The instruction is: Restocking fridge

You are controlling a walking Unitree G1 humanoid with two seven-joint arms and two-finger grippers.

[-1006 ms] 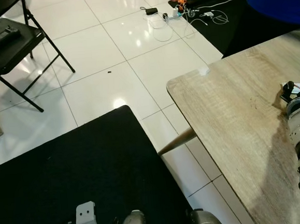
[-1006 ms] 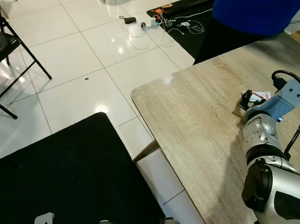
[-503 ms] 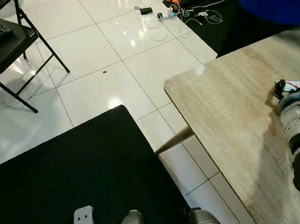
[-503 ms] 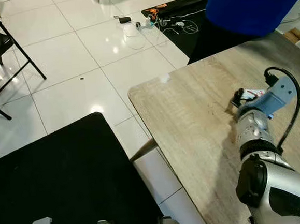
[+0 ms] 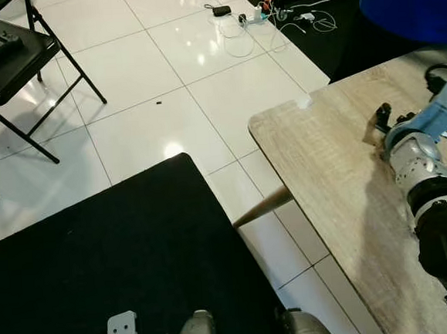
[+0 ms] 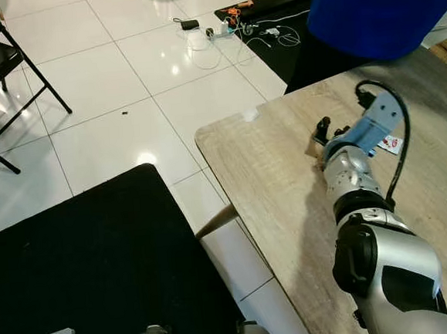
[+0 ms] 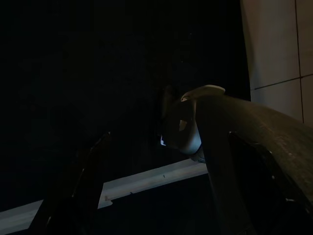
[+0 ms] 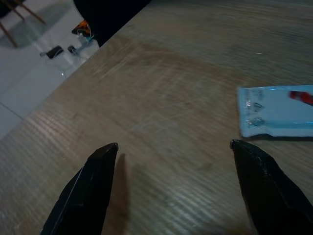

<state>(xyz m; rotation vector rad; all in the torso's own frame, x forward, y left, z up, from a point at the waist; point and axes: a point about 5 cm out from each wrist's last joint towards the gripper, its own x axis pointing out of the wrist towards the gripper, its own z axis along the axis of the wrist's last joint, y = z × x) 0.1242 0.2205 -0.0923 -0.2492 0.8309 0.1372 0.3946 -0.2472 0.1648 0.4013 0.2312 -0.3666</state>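
1. Your right gripper hovers low over the light wood-grain table, with its two black fingers spread wide and nothing between them.
2. The thing to take seems to be the flat light-blue plastic packet with a red mark. It lies on the table just beside one finger of the right gripper, not touching it and not between the fingers. In the right eye view the packet shows at about 3 o'clock from the wrist, partly hidden by the blue bracket.
3. Your left gripper hangs idle in the shade over the black floor mat; in the dark left wrist view I cannot tell if it is spread or closed.
4. I judge the task to be at its beginning: nothing is grasped yet, and I see no fridge in these pictures, so pick-up, carrying and placing are all left.
5. You will probably need to bring the right gripper sideways over the packet before you close it. The packet is thin and flat, so it may slide on the table.
6. A person in a blue top stands at the far side of the table, at 1 o'clock, and a black folding chair stands at 10 o'clock on the white tiles.
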